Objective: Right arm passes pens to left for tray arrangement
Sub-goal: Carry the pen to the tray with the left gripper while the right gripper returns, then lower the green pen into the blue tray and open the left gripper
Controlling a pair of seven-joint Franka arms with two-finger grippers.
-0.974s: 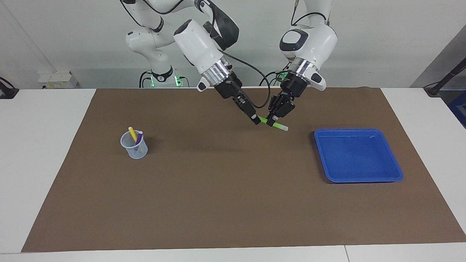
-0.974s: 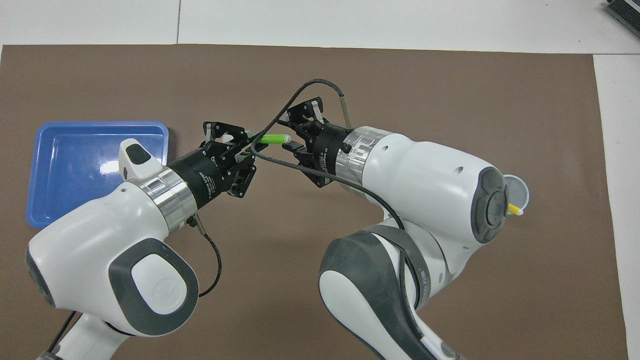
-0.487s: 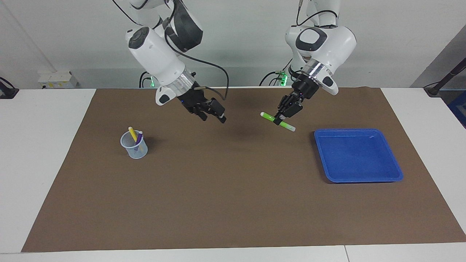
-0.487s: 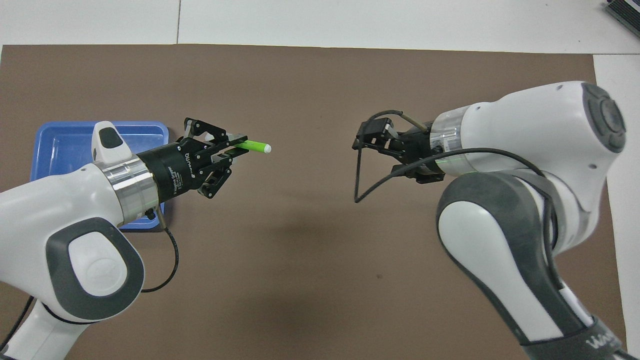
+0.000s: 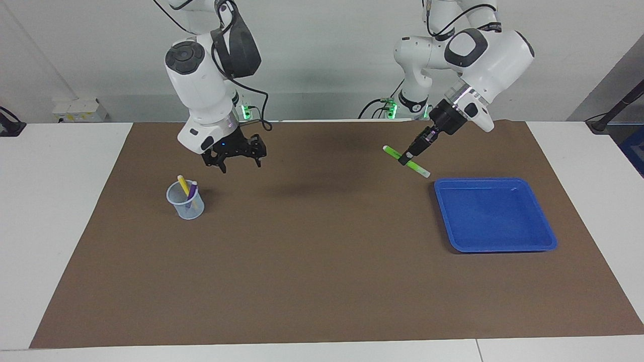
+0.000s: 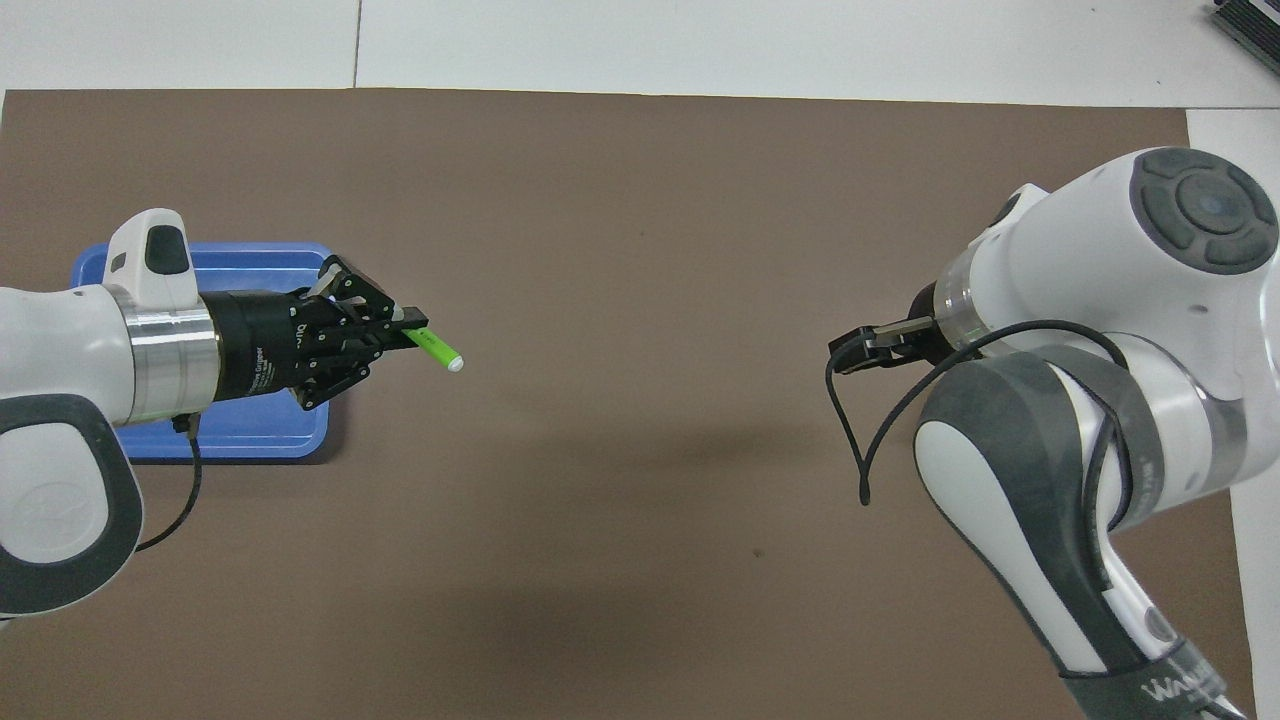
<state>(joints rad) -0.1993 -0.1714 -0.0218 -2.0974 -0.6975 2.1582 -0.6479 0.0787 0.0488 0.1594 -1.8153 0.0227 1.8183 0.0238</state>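
A robotics lab, two white arms (image 5: 201, 85) standing at a white table (image 5: 60, 201), brown mat (image 5: 322, 261) covering it, bare grey wall.

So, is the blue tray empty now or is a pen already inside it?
Empty. The blue tray shows only its bare floor; the green pen is in the air, shut in the left gripper.

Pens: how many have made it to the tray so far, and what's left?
None yet: the blue tray holds no pens. The green pen has already been handed over: the left gripper is shut on it in the air over the brown mat beside the tray. The right gripper is open, holding nothing, near the cup. The yellow pen and the purple pen stand in that cup, both to be passed and placed.
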